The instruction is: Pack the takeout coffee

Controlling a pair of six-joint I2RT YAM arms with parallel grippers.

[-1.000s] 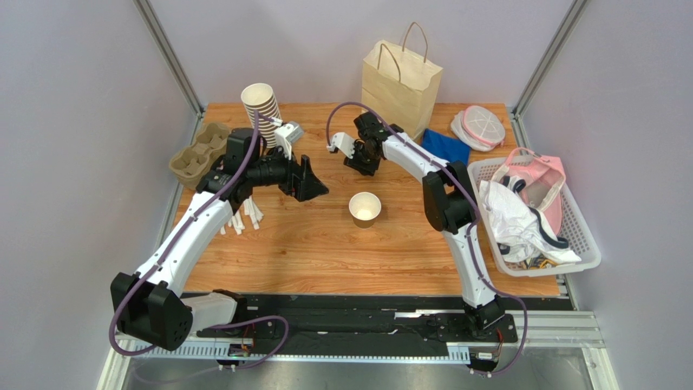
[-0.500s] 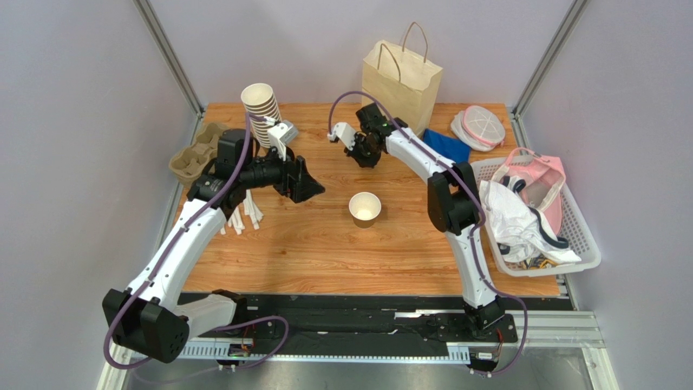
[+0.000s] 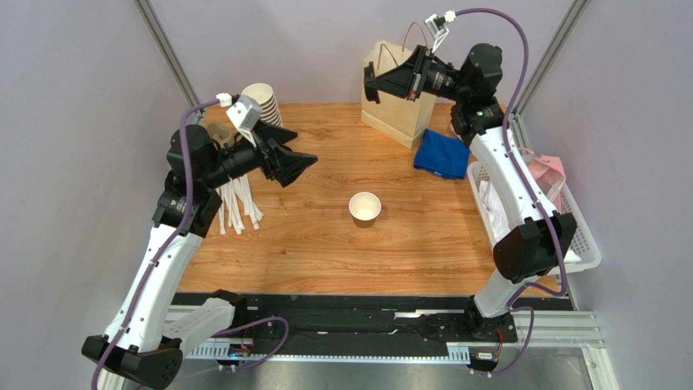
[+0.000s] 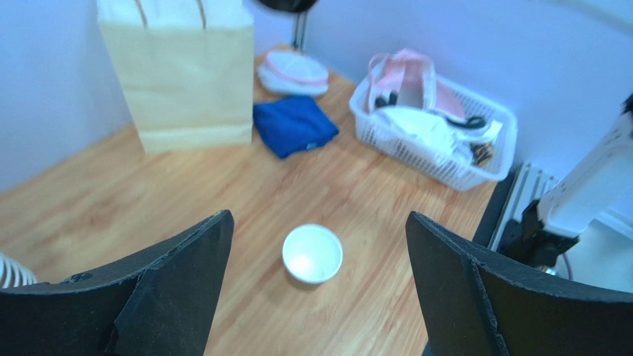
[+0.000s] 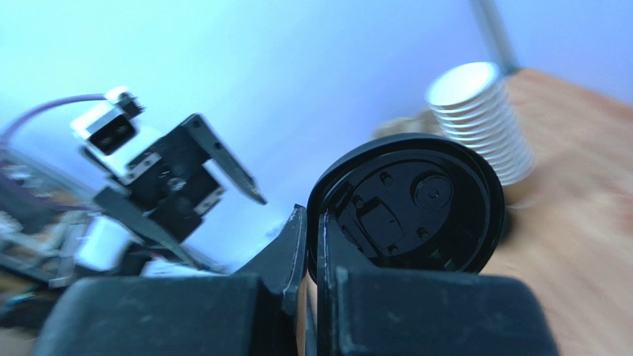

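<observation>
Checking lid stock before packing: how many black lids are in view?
1. The black lid is clamped in the right arm's jaws, raised beside the paper bag. More may be hidden behind the arms.

Seen from above, the right claw [image 3: 370, 82] overlaps the paper bag [image 3: 404, 118], its load too dark to tell. The left arm [image 3: 163, 256] covers most of the cardboard tray [image 3: 216, 130]. The left wrist view cuts the bag's top off — and leaves only a sliver of the cup stack [image 4: 9, 271]. The right wrist view is smeared; the black lid [image 5: 408, 211] hides the stack's base.
</observation>
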